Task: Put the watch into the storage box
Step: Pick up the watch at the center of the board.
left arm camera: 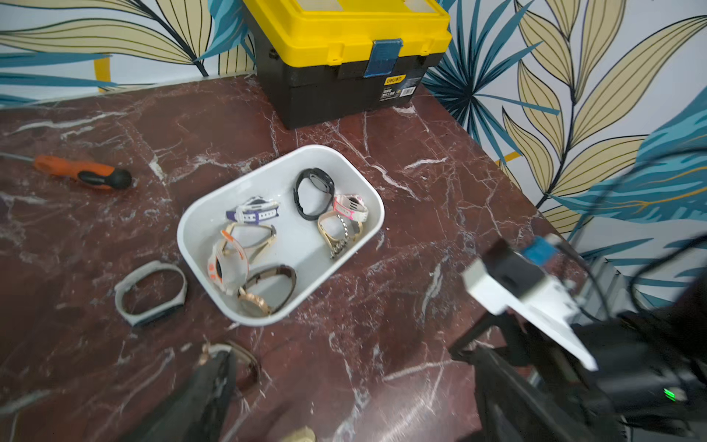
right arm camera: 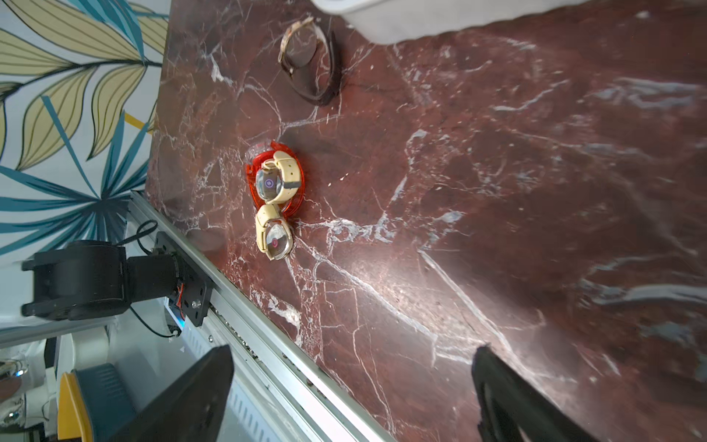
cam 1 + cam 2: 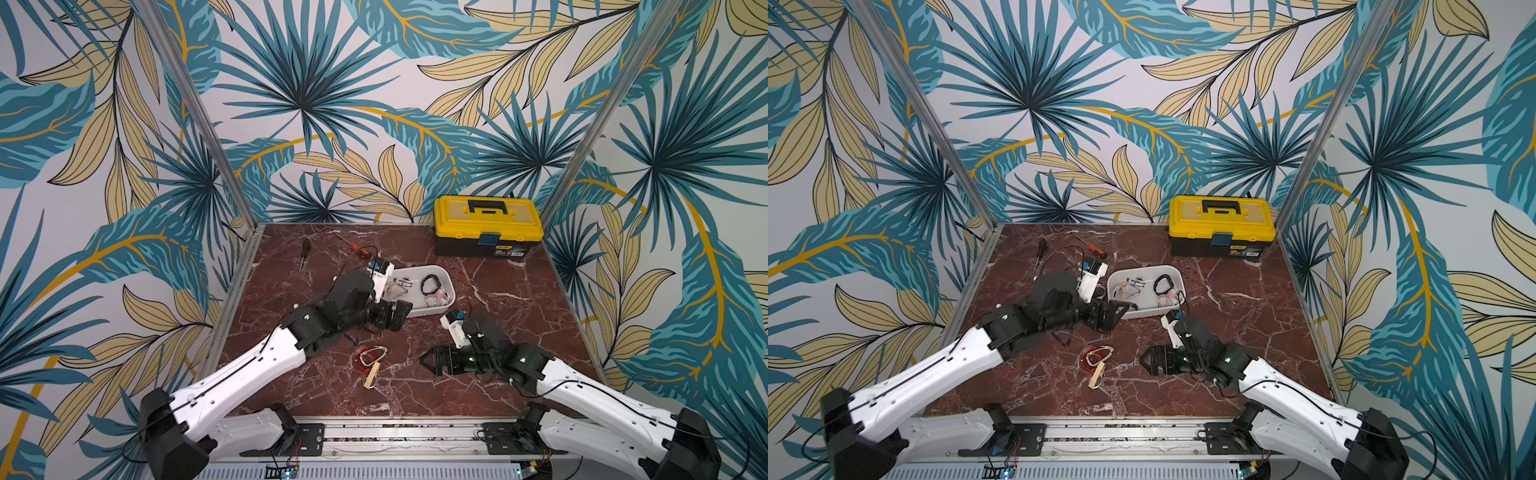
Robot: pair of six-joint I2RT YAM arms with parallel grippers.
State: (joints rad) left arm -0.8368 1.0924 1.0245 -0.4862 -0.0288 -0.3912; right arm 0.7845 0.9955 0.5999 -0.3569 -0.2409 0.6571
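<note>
In both top views your left end effector [image 3: 397, 314] hung at the near corner of the storage box [image 3: 430, 312], and your right end effector [image 3: 426, 362] sat well apart. Left wrist view: jaws spread wide, empty; the brown watch [image 1: 250, 358] (blurred, perhaps touching one finger) lay on the table [image 1: 382, 306] outside the box. Right wrist view: jaws stood wide, holding nothing.
</note>
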